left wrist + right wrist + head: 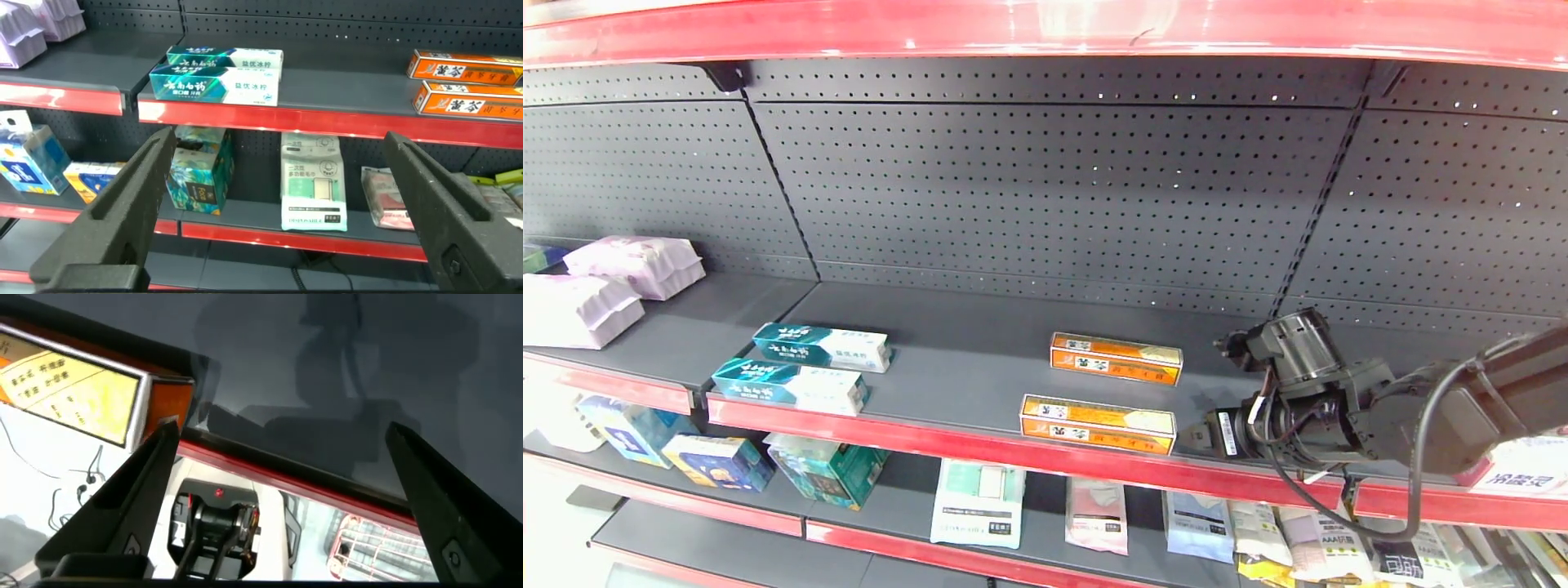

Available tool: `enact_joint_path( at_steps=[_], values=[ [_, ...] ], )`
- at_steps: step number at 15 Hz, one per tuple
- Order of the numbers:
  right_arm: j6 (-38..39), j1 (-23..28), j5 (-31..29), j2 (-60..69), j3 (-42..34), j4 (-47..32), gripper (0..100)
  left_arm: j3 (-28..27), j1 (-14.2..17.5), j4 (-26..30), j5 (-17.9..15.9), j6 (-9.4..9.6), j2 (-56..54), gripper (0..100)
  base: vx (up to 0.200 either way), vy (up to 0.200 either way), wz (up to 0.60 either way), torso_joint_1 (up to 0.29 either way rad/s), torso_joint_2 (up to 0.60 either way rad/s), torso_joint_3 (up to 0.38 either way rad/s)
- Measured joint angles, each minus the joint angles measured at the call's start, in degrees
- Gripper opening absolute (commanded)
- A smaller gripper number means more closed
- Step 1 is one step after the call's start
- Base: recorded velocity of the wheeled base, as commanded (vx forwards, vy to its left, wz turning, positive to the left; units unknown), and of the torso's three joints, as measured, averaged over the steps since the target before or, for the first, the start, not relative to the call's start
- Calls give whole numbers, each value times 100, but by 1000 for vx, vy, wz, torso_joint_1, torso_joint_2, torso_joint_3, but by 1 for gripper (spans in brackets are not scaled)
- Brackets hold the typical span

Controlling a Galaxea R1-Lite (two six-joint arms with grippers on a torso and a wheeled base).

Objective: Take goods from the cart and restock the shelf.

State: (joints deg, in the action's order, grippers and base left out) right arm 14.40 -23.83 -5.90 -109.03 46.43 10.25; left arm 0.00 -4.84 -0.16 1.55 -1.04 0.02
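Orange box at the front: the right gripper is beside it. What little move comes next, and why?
Probably draw the right gripper straight back off the shelf. It is open and empty, and the front orange box already lies flat behind the red edge, so it looks placed.

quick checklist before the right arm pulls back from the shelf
1. Right gripper open and empty: ok.
2. Front orange box flat on the shelf: ok.
3. That box clear of the right fingers: cannot tell.
4. Left gripper open and empty: ok.
5. Bare shelf between it and the teal boxes: ok.
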Motion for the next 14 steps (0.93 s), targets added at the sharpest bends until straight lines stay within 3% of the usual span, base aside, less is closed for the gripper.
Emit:
enact_joint_path(
  at_steps=[7, 14],
  values=[
    [0, -191, -9, -30, -22, 123, 100, 0, 0, 0, 0, 0, 0, 100, 0, 0, 0, 0, 0, 0],
    [-52, -59, -37, 129, -280, 124, 100, 0, 0, 0, 0, 2, 0, 100, 0, 0, 0, 0, 0, 0]
  ],
)
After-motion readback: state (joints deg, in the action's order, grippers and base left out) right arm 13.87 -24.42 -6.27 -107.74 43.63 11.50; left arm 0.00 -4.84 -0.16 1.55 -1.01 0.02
